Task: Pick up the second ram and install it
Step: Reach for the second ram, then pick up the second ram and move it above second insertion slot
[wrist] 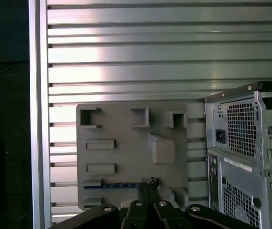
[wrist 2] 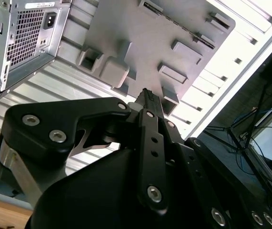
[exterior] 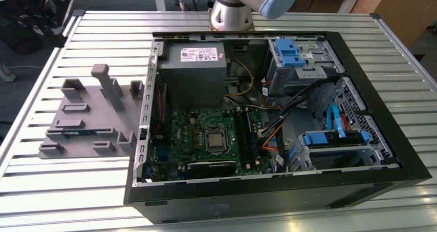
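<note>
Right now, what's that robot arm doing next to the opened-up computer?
A robot arm is working beside an open computer case on a slatted metal table. Its gripper hangs above the grey holder tray, near one end of the second ram. That stick lies in the tray and has not been picked up yet.

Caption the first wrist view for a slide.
Gripper over the grey holder tray, second ram lying in a tray slot, computer case beside it.
</note>
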`<state>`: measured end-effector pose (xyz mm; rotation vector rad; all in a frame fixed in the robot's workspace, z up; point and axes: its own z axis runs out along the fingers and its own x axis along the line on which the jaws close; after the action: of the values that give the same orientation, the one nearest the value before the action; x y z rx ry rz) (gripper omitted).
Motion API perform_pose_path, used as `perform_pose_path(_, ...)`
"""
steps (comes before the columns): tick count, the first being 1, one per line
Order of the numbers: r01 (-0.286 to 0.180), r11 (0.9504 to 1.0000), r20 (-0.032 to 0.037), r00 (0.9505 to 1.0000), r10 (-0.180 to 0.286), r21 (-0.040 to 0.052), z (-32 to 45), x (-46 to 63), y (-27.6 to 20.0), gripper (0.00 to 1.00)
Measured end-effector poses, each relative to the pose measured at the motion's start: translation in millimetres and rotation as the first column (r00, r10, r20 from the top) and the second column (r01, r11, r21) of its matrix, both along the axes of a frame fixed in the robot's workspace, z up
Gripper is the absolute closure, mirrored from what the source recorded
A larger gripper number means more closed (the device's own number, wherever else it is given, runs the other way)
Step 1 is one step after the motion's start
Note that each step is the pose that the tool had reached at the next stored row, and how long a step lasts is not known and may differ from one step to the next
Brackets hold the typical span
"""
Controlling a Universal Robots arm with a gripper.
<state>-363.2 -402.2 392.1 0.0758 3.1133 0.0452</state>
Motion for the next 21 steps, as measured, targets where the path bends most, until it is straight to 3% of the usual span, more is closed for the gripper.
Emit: perform_pose_path(21,-0.016,0.9999,0.0000,0.9999,0.016,0.0000,0.0,-3.2,-0.3,0.89)
